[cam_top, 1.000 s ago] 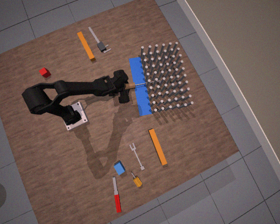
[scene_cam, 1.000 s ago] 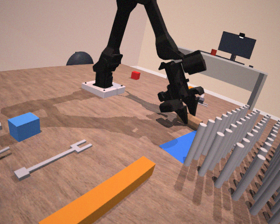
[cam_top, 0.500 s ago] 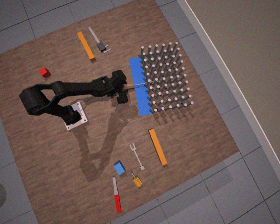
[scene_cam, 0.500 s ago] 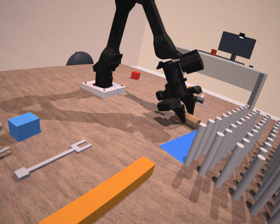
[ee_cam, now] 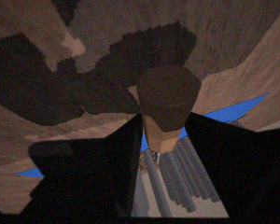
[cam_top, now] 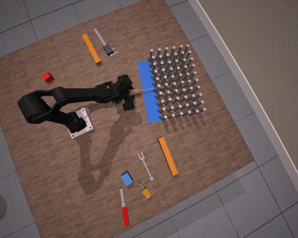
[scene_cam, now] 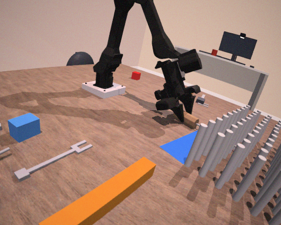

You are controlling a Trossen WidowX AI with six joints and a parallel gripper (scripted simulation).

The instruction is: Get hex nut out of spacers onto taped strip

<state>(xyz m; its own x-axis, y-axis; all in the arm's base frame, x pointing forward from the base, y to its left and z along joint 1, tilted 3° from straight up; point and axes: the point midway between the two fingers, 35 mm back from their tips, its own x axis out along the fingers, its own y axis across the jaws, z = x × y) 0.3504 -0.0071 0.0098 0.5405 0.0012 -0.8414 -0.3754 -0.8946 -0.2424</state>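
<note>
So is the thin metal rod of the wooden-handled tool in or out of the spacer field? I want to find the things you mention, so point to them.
In: the thin metal rod (cam_top: 148,89) crosses the blue taped strip (cam_top: 151,107) (scene_cam: 180,146) and its far end lies among the grey metal spacers (cam_top: 180,113) (scene_cam: 249,180).

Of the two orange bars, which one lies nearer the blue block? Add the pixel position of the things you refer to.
The orange bar (cam_top: 168,156) (scene_cam: 104,193) beside the two-pronged fork (cam_top: 146,165) (scene_cam: 51,160); the other (cam_top: 91,48) lies across the table, beside the grey-headed tool (cam_top: 108,49) (scene_cam: 200,100).

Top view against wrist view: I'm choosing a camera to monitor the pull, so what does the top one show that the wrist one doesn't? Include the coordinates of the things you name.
Only top: the red-handled tool (cam_top: 125,216), the red cube (cam_top: 46,77) and the arm's white base plate (cam_top: 90,124).

Only wrist: the wooden handle's near end face, close up.

Both: the wooden handle (cam_top: 135,92) (ee_cam: 168,100), the blue strip (cam_top: 150,102) (ee_cam: 231,113) and metal spacers (cam_top: 151,55) (ee_cam: 157,187).
</note>
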